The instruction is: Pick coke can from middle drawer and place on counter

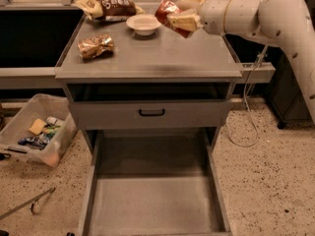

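Note:
The coke can, red with a silvery end, is tilted in my gripper. The cream fingers are shut on it. The gripper holds the can over the back right part of the grey counter, just right of a white bowl; the can is clear of the counter. My white arm reaches in from the right. The middle drawer is pulled out below, and its flat grey floor is bare.
On the counter are a white bowl, a gold-brown snack bag and a brown chip bag. A closed drawer front with a black handle sits above the open drawer. A clear bin and a cable lie on the floor.

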Tool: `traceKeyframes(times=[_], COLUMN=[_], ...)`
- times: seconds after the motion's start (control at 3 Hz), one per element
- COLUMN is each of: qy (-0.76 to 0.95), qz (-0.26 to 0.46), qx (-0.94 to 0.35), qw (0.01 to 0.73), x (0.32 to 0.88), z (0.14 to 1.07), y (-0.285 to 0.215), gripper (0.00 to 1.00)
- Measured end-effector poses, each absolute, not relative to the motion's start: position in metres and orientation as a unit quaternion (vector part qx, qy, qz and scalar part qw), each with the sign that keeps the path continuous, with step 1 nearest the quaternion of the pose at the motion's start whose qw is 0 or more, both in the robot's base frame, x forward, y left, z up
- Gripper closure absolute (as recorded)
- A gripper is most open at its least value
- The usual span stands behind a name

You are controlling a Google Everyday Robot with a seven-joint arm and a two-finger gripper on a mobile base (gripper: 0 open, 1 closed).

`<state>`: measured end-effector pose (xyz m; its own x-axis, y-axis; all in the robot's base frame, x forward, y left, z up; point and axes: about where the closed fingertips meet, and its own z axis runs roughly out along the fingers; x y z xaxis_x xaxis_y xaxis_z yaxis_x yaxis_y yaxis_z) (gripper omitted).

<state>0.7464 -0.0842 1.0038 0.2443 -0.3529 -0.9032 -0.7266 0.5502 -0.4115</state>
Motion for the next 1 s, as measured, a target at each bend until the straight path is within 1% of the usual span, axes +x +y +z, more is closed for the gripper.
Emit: traceKeyframes(times=[0.33, 0.67, 1.0], qy=[0.634, 0.703, 0.750], qz=[0.087, 0.087, 0.129], qx=[-0.449, -0.413, -0.387], qw=[0.624, 0.573, 0.521], x=[0.795, 0.821, 0.821], z=[0.978, 0.932, 0.886], y=[-0.106, -0.135, -0.150], gripper=[1.00, 1.00, 1.00])
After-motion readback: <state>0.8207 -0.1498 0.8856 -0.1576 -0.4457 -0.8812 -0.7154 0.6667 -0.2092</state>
